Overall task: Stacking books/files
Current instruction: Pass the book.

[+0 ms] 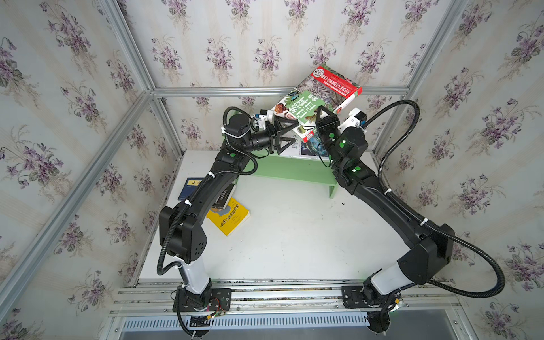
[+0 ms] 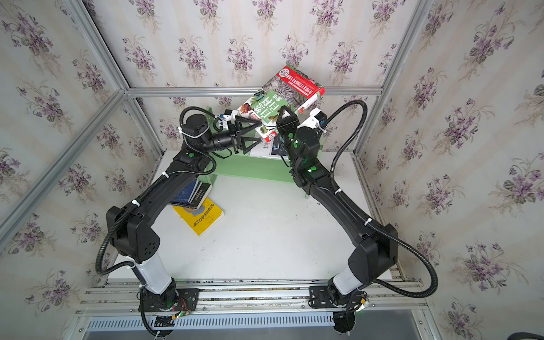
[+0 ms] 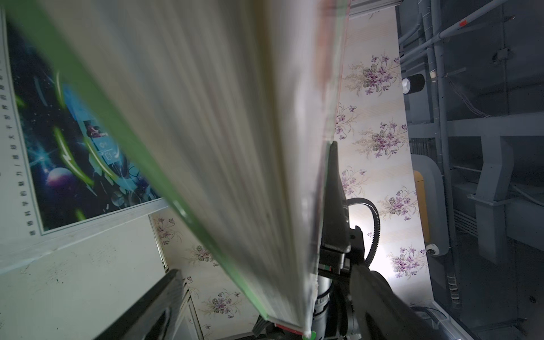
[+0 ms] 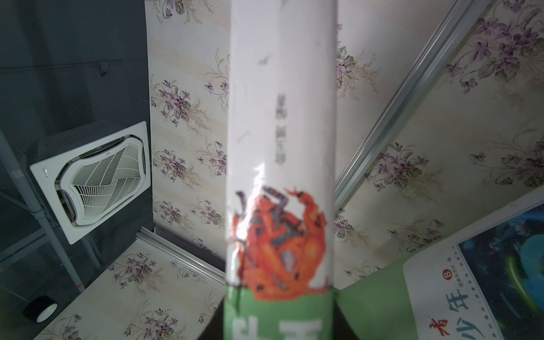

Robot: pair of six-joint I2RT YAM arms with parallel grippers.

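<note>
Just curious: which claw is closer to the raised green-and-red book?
Right. The right gripper is shut on the lower end of the green-and-red book; the left gripper stands open just beside it, not gripping.

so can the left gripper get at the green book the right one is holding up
Likely yes: the left gripper is open right at the lower edge of the green book, with nothing between them. The right gripper grips that same end, so room there looks tight.
</note>
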